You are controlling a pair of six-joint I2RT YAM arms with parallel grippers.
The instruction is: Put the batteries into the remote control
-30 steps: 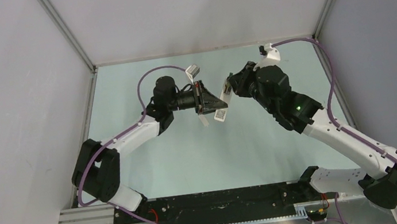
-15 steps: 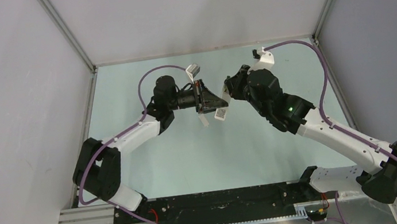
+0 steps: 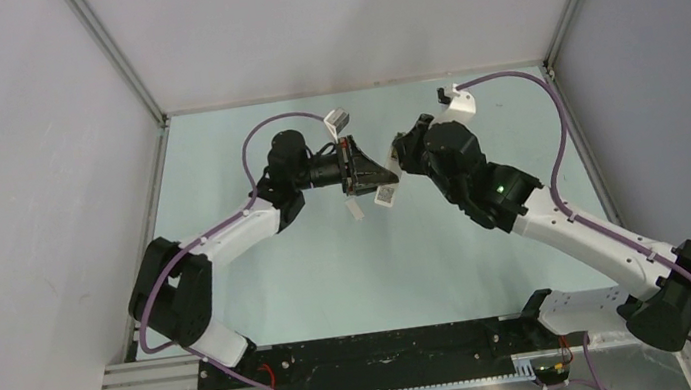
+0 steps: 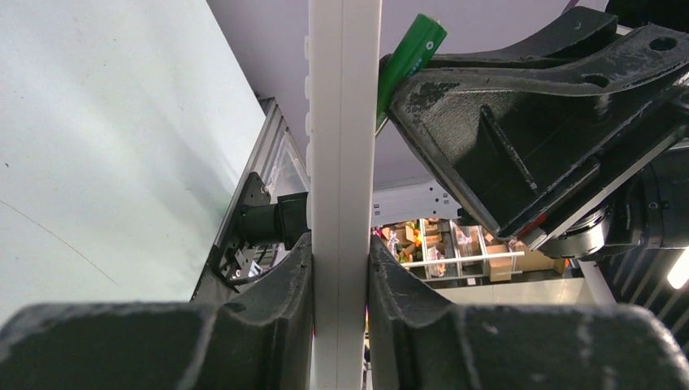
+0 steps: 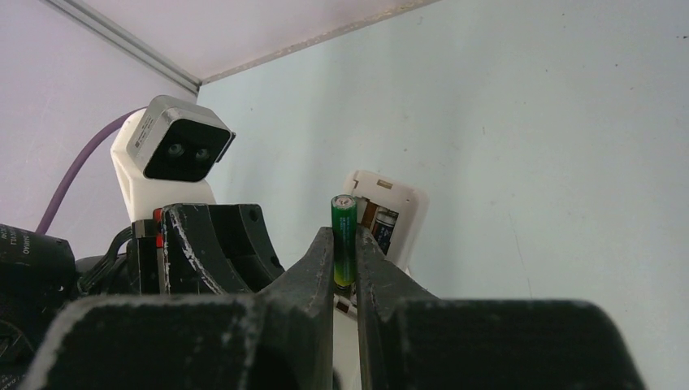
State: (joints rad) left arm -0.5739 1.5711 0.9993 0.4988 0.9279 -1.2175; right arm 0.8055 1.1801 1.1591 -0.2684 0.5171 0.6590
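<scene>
Black plastic fingers of the right gripper (image 5: 344,248) are clamped on one battery (image 5: 344,219), which stands upright out of the grip, pale end uppermost. Just beyond it, at one o'clock in the right wrist view, I find the remote control (image 5: 396,203) with its recess (image 5: 382,221) exposed. A dark form lies inside, possibly the other cell, but I cannot confirm this. The left gripper (image 4: 340,252) is closed firmly on the remote and holds it clear of the table (image 3: 332,277), toward twelve o'clock from the table's middle. From the left wrist view the battery leans just beside the remote's edge, and I cannot tell whether they touch.

My assessment is that insertion is the step in hand. To do it well I would:
- bring the cell's axis parallel to the recess
- lead with the end that meets the spring
- press it flat with small corrections
- keep the left clamp unchanged so the remote cannot pivot
- part the right fingers only once the cell sits fully down
</scene>
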